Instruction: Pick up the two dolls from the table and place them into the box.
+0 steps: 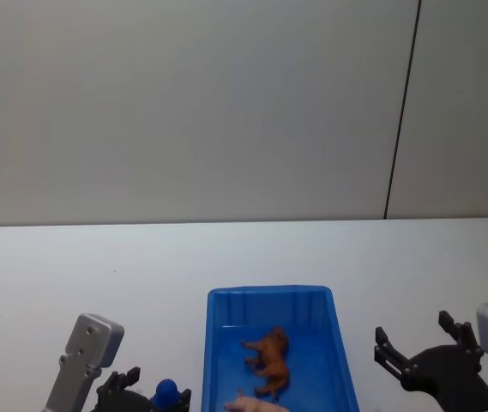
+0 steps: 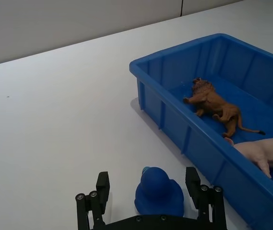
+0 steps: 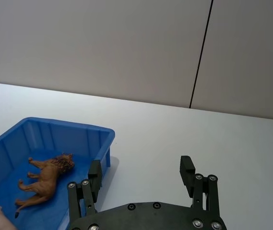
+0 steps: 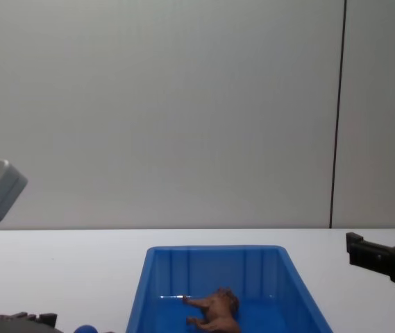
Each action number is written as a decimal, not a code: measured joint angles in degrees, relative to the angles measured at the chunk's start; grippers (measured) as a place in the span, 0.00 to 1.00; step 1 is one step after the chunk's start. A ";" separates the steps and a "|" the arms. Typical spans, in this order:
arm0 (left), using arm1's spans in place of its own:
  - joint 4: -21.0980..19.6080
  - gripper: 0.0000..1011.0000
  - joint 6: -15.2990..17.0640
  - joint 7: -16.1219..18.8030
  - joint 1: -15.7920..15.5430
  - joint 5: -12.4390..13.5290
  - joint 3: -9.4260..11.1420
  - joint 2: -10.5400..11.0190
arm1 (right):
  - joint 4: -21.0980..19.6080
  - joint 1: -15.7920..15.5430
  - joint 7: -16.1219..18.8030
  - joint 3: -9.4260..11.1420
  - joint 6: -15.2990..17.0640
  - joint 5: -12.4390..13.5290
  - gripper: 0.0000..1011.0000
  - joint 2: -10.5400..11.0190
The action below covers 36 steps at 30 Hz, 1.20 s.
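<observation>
Left gripper fingers apart around blue doll on table; brown doll in box; right gripper open, idle beside box.

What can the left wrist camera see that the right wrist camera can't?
The left wrist view has the dark blue doll sitting on the white table, between the open fingers of the left gripper, just outside the blue box. The right wrist view has the open right gripper with nothing between its fingers, over bare table on the box's other side. Both share the box with the brown animal figure lying inside, plus a pale pink thing beside it.
</observation>
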 joint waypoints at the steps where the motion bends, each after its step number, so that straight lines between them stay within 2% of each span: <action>1: 0.31 0.99 -0.35 -0.48 -0.15 0.16 0.05 -0.18 | 0.00 0.00 0.00 0.00 0.00 0.00 0.99 0.00; 5: 0.78 0.96 -0.88 -1.12 -0.38 0.40 0.12 -0.45 | 0.00 0.00 0.00 0.00 0.00 0.00 0.99 0.00; 10: 1.54 0.84 -1.73 -2.04 -0.73 1.00 0.28 -0.88 | 0.00 0.00 0.00 0.00 0.00 0.00 0.99 0.00; 18: 2.41 0.61 -2.54 -3.09 -1.11 1.88 0.44 -1.40 | 0.01 0.00 0.00 0.00 0.00 0.00 0.99 0.00; 21: 2.60 0.47 -2.77 -3.38 -1.21 2.13 0.48 -1.53 | 0.00 0.00 0.00 0.00 0.00 0.00 0.99 0.00; 22: 2.60 0.47 -2.77 -3.38 -1.21 2.13 0.48 -1.53 | 0.00 0.00 0.00 0.00 0.00 0.00 0.99 0.00; 25: 2.69 0.35 -3.04 -3.66 -1.25 2.43 0.53 -1.66 | 0.00 0.00 0.00 0.00 0.00 0.00 0.99 0.00; 26: 2.69 0.35 -3.10 -3.71 -1.25 2.48 0.54 -1.68 | 0.00 0.00 0.00 0.00 0.00 0.00 0.99 0.00; 28: 2.69 0.28 -3.27 -3.82 -1.25 2.58 0.55 -1.73 | 0.00 0.00 0.00 0.00 0.00 0.00 0.99 0.00; 36: 1.67 0.22 -4.17 -3.87 -1.17 3.29 0.48 -1.66 | 0.00 0.00 0.00 0.00 0.00 0.00 0.99 0.00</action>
